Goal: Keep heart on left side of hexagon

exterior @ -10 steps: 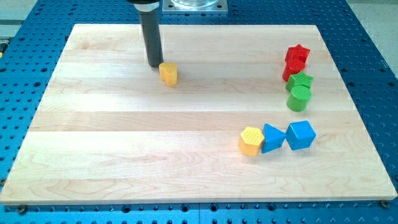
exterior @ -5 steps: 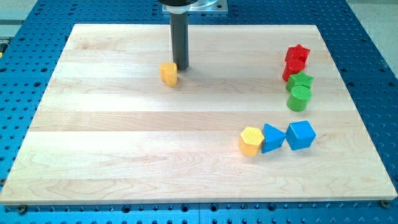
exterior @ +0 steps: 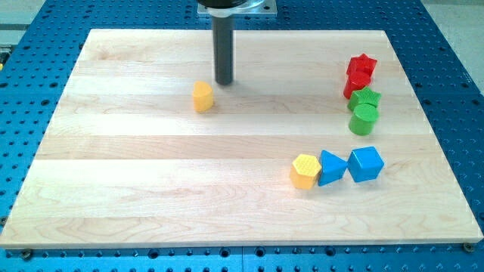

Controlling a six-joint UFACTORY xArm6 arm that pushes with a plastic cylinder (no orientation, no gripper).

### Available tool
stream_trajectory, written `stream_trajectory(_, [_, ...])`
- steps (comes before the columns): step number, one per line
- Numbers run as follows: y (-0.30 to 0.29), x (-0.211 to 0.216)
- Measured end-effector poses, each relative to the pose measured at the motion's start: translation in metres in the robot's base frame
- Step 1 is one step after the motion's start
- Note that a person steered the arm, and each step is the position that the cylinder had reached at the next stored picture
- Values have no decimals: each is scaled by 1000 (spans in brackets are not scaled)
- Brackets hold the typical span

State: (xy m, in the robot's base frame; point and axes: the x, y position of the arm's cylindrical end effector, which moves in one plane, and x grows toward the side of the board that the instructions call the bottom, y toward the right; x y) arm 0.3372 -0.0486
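Observation:
The orange-yellow heart block (exterior: 202,97) lies in the upper middle of the wooden board (exterior: 151,174). The yellow hexagon block (exterior: 305,171) lies lower down to the view's right, touching a blue triangle. The heart is well to the left of the hexagon and nearer the view's top. My tip (exterior: 224,81) stands just above and to the right of the heart, a small gap away, not touching it.
A blue triangle (exterior: 331,167) and a blue cube (exterior: 366,163) lie in a row to the right of the hexagon. A red star (exterior: 362,66) over another red block (exterior: 354,85), a green star (exterior: 367,98) and a green cylinder (exterior: 363,119) cluster near the right edge.
My tip has moved from the heart's upper left round to its upper right. The heart has slid a little toward the view's bottom left and turned. The other blocks have not moved.

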Motion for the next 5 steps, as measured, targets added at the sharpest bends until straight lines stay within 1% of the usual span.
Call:
stream_trajectory(1, [-18, 72])
stream_trajectory(2, [-4, 141])
stream_trajectory(3, [1, 115])
stream_trajectory(4, [-10, 99])
stream_trajectory(5, [-31, 92])
